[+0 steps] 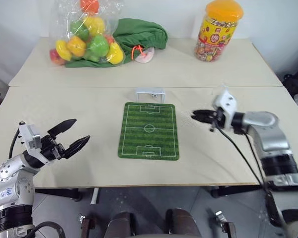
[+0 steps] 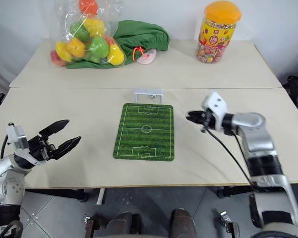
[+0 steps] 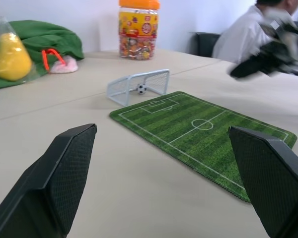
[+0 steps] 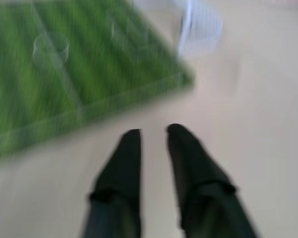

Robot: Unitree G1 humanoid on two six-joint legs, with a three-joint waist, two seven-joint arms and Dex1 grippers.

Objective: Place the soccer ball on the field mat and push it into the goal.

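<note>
Your soccer ball [image 3: 141,89] sits inside the goal [image 3: 138,86] at the field mat's [image 1: 149,131] far end; it is tiny, light and rolls easily, so nudge gently, with the left end effector [image 1: 71,135] wide and the right end effector [image 4: 153,133] narrow and empty.

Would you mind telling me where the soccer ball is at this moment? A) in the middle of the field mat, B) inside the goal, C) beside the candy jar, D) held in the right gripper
B: the left wrist view shows the soccer ball sitting inside the goal, at the far end of the field mat.
</note>
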